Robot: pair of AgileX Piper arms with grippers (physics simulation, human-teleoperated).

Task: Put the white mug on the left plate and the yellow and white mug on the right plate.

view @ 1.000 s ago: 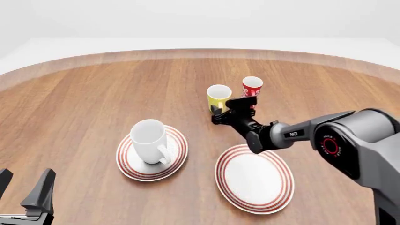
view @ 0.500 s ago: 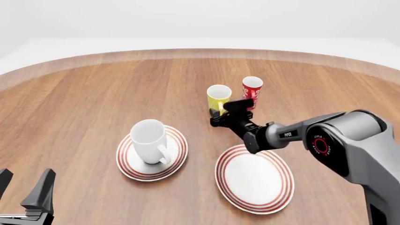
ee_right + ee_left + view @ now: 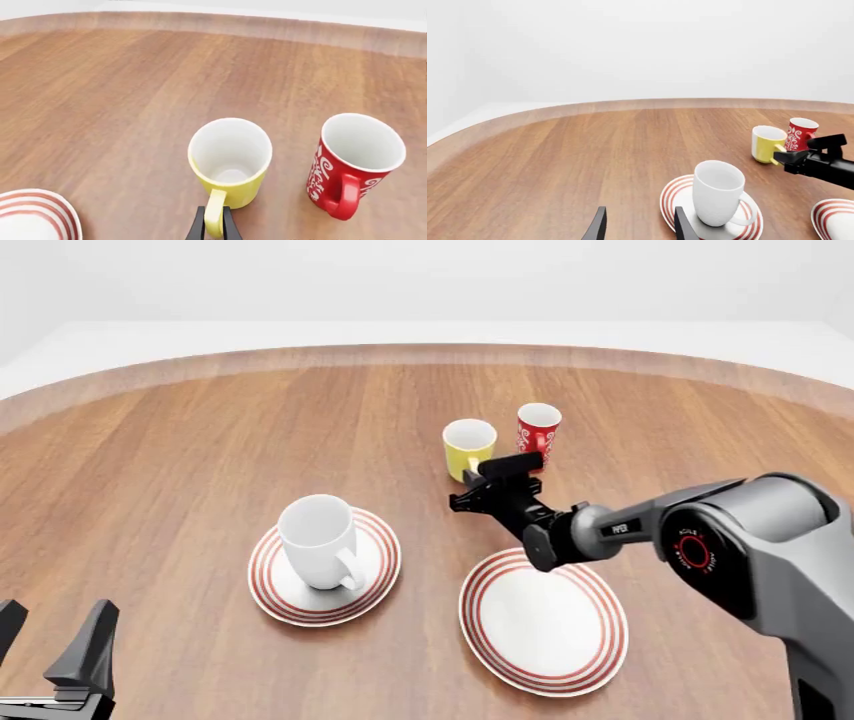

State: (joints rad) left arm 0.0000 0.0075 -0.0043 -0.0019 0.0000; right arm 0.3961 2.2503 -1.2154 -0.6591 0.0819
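Note:
The white mug (image 3: 320, 537) stands upright on the left plate (image 3: 380, 575); both also show in the left wrist view, the mug (image 3: 717, 192) on the plate (image 3: 675, 192). The yellow and white mug (image 3: 467, 446) stands on the table behind the right plate (image 3: 543, 622), which holds nothing. My right gripper (image 3: 477, 481) is at this mug's handle. In the right wrist view its fingers (image 3: 197, 226) press both sides of the yellow handle (image 3: 213, 212). My left gripper (image 3: 51, 645) is open and holds nothing, near the table's front left.
A slim red mug with a white pattern (image 3: 538, 429) stands close to the right of the yellow mug, also seen in the right wrist view (image 3: 357, 162). Bare wood tabletop (image 3: 200, 440) lies to the left and behind.
My right gripper's jaws have closed in on the yellow mug's handle and the arm shifted slightly. The left arm and the white mug have not moved.

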